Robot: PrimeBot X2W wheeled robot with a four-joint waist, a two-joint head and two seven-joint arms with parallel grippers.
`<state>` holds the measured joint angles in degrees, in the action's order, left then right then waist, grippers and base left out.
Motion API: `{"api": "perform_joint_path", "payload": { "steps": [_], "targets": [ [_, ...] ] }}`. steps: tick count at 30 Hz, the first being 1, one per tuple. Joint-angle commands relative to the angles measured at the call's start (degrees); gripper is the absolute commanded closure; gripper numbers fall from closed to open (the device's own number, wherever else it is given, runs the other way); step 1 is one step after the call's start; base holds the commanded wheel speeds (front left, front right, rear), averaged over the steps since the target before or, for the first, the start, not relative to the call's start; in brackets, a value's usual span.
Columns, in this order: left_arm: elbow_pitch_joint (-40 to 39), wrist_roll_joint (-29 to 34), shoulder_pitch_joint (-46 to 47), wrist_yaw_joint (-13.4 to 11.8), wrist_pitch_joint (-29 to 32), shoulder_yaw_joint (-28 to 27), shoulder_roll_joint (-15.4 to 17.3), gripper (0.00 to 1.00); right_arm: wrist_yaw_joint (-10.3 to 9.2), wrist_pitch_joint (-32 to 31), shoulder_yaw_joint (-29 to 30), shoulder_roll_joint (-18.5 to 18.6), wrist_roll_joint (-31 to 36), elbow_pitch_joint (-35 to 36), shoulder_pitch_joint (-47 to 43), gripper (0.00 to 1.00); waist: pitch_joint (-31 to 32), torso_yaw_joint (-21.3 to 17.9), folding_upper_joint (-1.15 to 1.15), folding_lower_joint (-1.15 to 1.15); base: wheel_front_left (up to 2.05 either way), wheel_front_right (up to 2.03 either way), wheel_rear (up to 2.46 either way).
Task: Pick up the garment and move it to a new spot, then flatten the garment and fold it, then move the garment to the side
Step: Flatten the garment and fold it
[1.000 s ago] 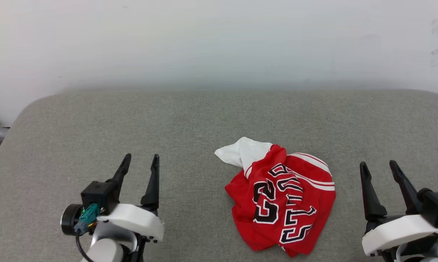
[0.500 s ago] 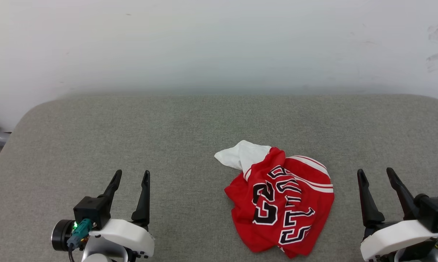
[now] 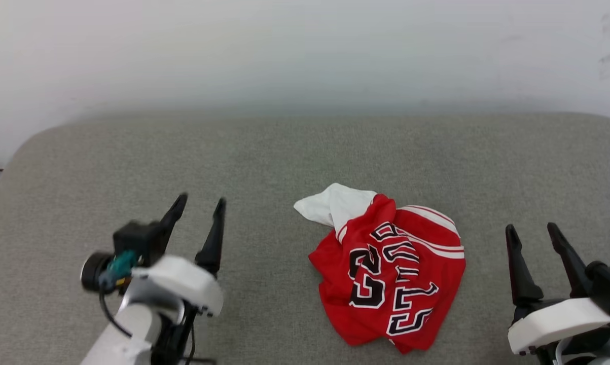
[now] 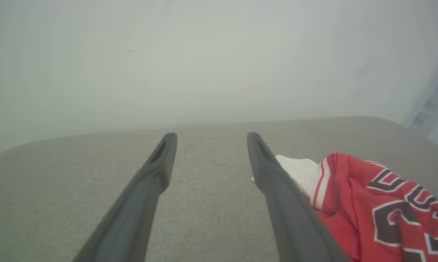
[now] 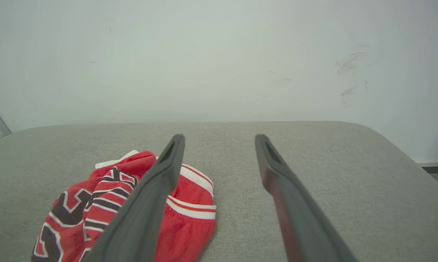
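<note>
Your red jersey (image 3: pixel 391 274) lies crumpled on the grey fabric surface (image 3: pixel 284 152), right of centre. Its black lettering faces up, and one white sleeve (image 3: pixel 335 208) pokes out at its far-left edge. Your left gripper (image 3: pixel 202 199) stands well apart on the jersey's left, fingers spread and empty. Your right gripper (image 3: pixel 531 227) sits near the jersey's right side, likewise spread and empty. Neither gripper touches the cloth.

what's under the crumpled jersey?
The garment lies bunched on the grey padded surface, which shows all around it. Anything beneath its folds, and its own underside, is covered, so I cannot tell.
</note>
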<state>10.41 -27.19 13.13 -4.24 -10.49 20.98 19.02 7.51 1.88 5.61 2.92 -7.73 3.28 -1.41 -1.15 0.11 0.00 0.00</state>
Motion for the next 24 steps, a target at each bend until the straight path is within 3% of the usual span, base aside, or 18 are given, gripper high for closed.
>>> {"api": "perform_joint_path", "payload": {
  "steps": [1,9,13,20,24],
  "targets": [
    [0.0,-0.6,3.6,1.4,2.1,0.8,-0.4,0.0,-0.03,-0.2,0.2,-0.1,0.3,0.5,1.2,0.0,-2.6,-1.2,0.0,0.0,0.0,0.0,0.0],
    [5.4,-3.8,19.7,7.5,13.8,3.8,-2.2,0.0,-0.04,0.2,0.8,-0.1,2.1,1.3,4.4,0.0,-9.9,-5.1,0.0,0.0,0.0,0.0,0.0],
    [8.4,-5.6,25.2,8.9,19.8,5.1,-3.1,0.0,-0.04,0.8,1.1,-0.1,1.8,1.0,5.4,0.0,-12.1,-6.5,0.0,0.0,0.0,0.0,0.0],
    [19.5,-9.4,36.7,10.9,39.0,10.1,-4.1,0.0,-0.03,2.8,0.4,-0.1,0.7,-0.2,8.0,0.0,-17.4,-9.6,0.0,0.0,0.0,0.0,0.0],
    [25.6,-9.6,40.2,11.3,44.7,12.7,-3.7,0.0,-0.03,3.8,0.2,-0.1,0.1,-1.1,9.1,0.0,-19.5,-10.7,0.0,0.0,0.0,0.0,0.0]
  ]
}}
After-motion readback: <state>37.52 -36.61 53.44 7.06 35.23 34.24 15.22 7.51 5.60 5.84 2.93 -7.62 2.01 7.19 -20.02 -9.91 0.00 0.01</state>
